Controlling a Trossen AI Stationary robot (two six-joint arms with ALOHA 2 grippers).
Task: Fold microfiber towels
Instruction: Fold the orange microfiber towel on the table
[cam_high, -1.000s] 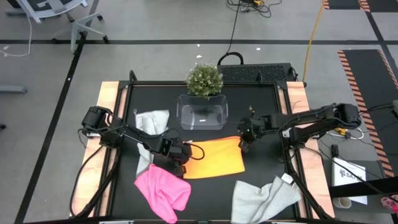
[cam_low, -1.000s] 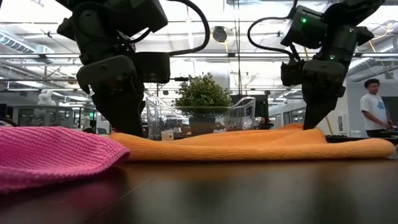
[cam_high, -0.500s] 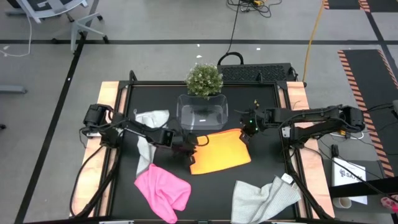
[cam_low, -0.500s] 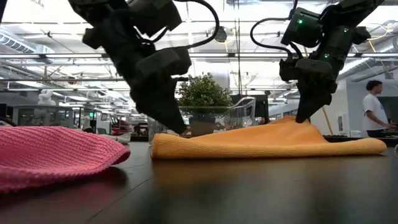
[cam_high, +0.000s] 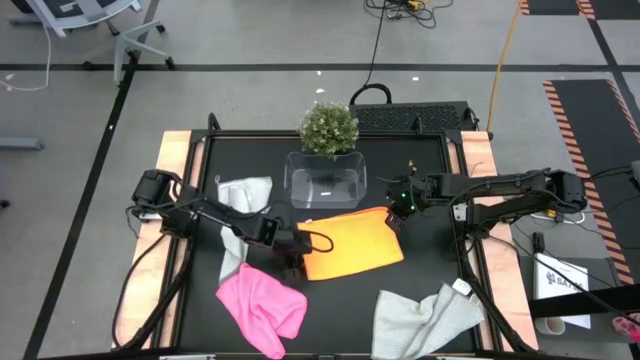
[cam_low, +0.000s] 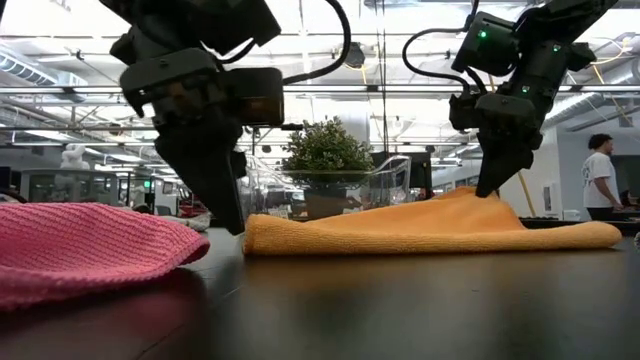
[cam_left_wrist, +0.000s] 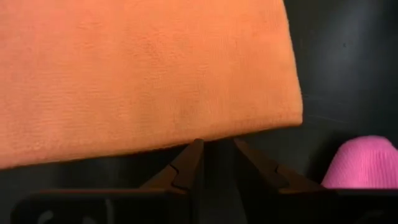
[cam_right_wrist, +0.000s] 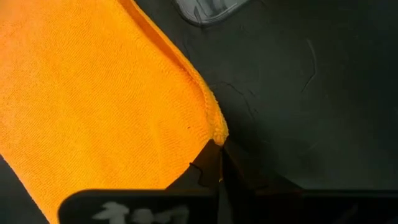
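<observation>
Your folded orange-yellow microfiber towel lay mid-table, shifted toward the clear plastic tub from a second earlier. The left gripper had let go and backed off; its fingers stood slightly apart, empty, the towel's folded edge just ahead of their tips. The right gripper stayed clamped on the towel's far corner, lifting it slightly. That suggested this fold was nearly done. A bright pink cloth lay crumpled just beside the left fingers, and two light grey cloths waited unfolded.
</observation>
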